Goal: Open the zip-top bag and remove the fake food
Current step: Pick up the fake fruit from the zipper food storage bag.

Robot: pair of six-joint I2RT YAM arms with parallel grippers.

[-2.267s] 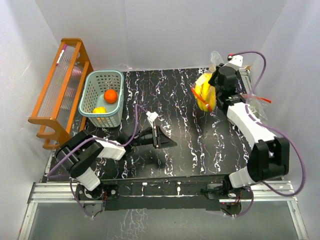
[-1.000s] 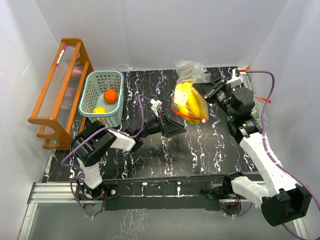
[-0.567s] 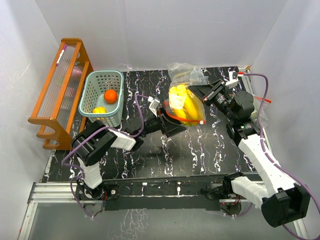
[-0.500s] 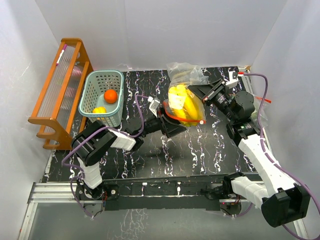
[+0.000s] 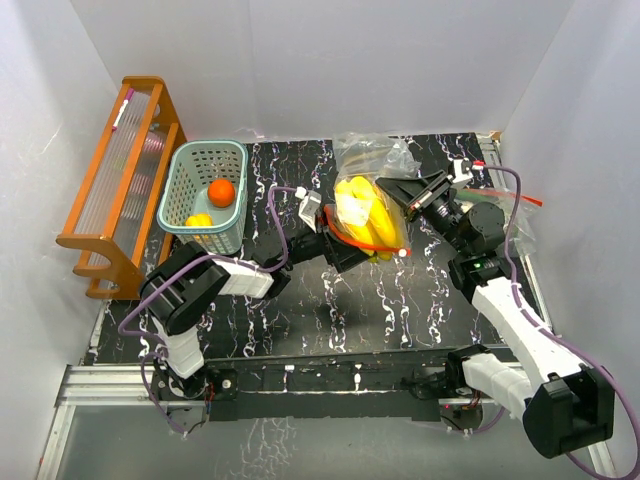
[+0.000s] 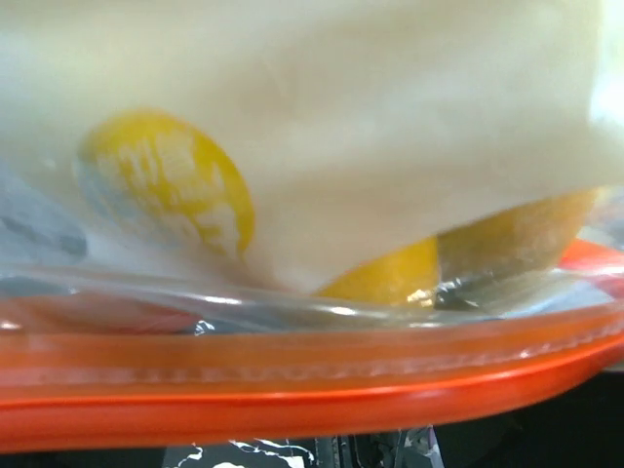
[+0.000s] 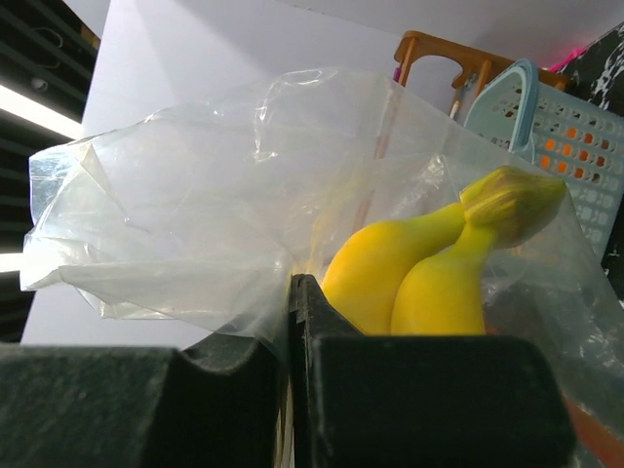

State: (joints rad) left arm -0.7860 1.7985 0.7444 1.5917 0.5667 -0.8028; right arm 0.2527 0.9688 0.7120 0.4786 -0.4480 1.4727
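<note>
The zip-top bag (image 5: 370,160) of bananas (image 5: 360,205) hangs between the right fingers (image 7: 409,400), clenched on its plastic, and the left fingers (image 5: 340,252), whose grip I cannot tell.

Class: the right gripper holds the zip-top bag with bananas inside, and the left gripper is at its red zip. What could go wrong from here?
1. The right gripper pinches only thin plastic of the zip-top bag; the banana bunch's weight could pull it free.
2. The left gripper sits tight against the red zip strip; it may grab both lips, keeping the bag shut.
</note>
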